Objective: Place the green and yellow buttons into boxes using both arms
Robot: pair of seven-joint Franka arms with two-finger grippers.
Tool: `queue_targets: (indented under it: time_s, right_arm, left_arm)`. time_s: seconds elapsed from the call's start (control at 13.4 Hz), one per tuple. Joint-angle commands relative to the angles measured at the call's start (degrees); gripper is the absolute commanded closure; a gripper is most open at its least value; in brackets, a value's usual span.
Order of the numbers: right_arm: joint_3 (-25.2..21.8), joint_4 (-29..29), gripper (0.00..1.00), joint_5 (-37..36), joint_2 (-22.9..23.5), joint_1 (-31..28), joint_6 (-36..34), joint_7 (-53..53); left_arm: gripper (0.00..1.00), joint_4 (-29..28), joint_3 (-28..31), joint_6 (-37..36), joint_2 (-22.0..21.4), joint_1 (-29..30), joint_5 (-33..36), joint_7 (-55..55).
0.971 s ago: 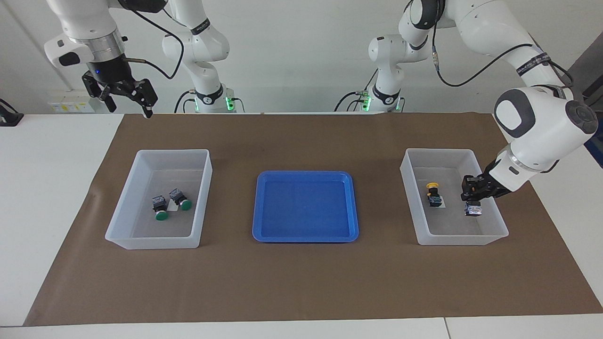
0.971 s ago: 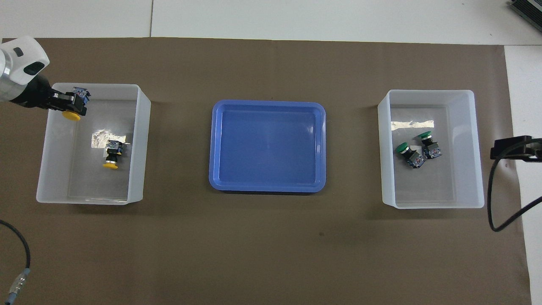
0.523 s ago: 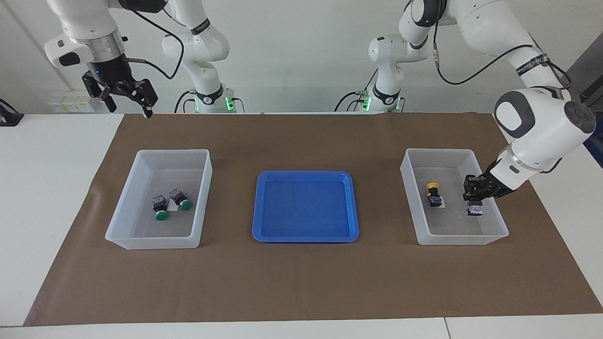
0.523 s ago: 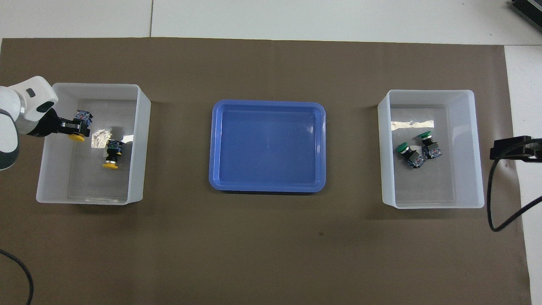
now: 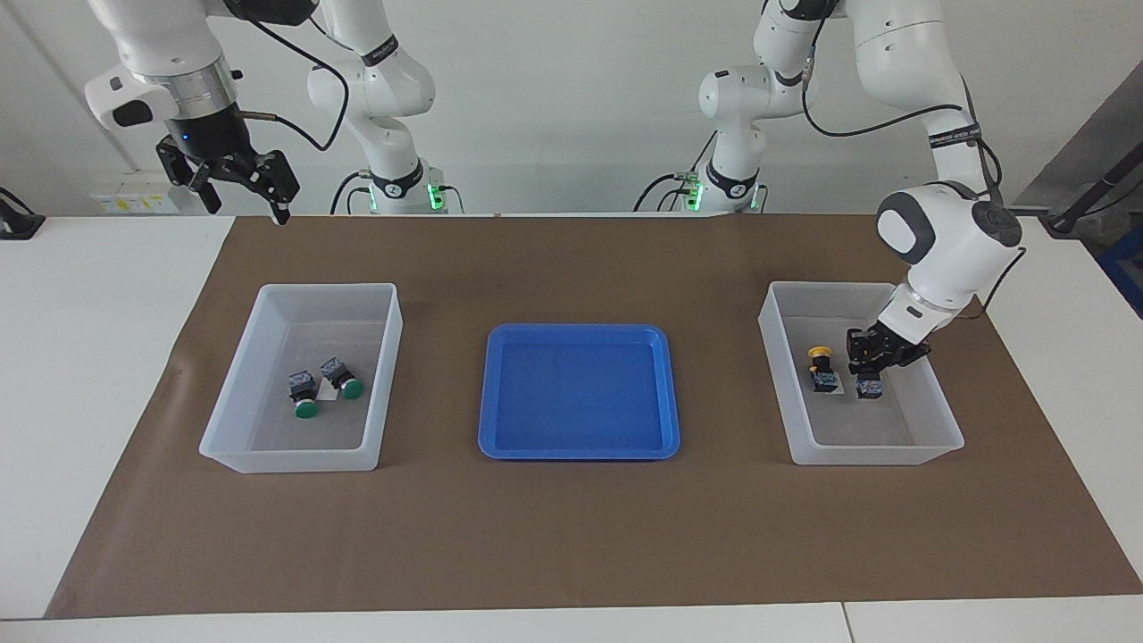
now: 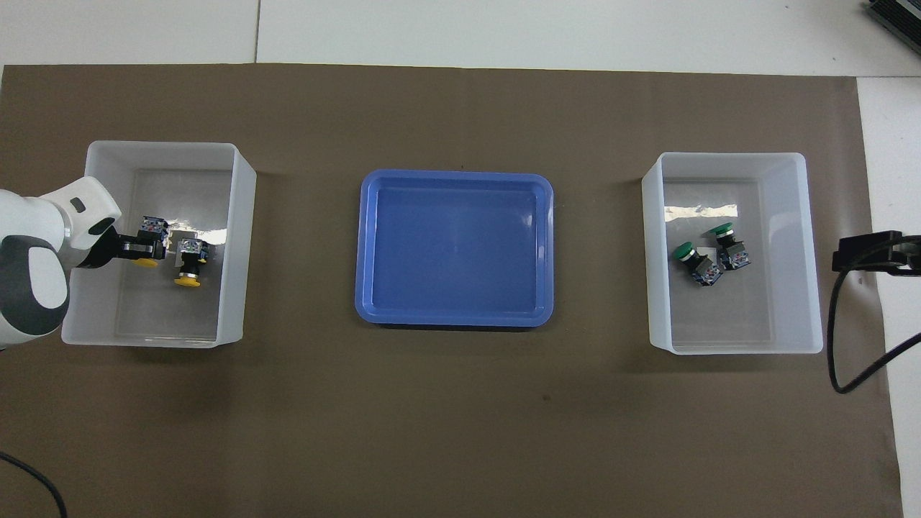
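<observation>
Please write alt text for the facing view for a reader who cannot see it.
The left gripper holds a yellow button inside one translucent bin, beside another yellow button. Two green buttons lie in the other bin; the right gripper waits, open.

Bright, even light from above; both views sharp. White glare streaks the floors of both boxes [image 6: 727,211], one patch just beside the left gripper [image 6: 160,248]. Shadows are soft and short.

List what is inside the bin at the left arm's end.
One yellow button lies on the bin floor. The left gripper, shut on a second yellow button, holds it beside the first. Contact with the floor cannot be told.
</observation>
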Motion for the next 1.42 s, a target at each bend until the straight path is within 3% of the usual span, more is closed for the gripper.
queue_targets:
  time_s: [0.0,0.37,0.6,0.75,1.34]
  right_arm:
    - [0.30,-0.42,0.00,1.69,-0.26,-0.55,0.22,-0.26]
    - [0.38,0.98,0.00,0.47,0.35,-0.55,-0.74,-1.31]
    - [0.30,3.44,0.00,0.20,1.41,-0.73,-2.31,-1.67]
    - [0.12,8.16,0.00,0.46,4.28,-1.61,-5.47,-1.75]
    - [0.12,7.31,0.00,1.25,4.31,-1.08,-5.22,-1.23]
  left_arm:
    - [0.71,-4.66,-0.49,4.78,-1.97,0.66,0.26,1.00]
    - [0.40,-4.31,-0.49,4.70,-1.70,0.58,0.26,0.91]
    - [0.25,-0.90,-0.49,1.11,-1.44,-0.12,0.26,0.74]
    - [0.24,6.37,-0.41,-8.34,-1.35,-0.13,0.26,0.47]
    - [0.21,34.51,-0.67,-42.11,0.67,-2.14,5.18,-8.66]
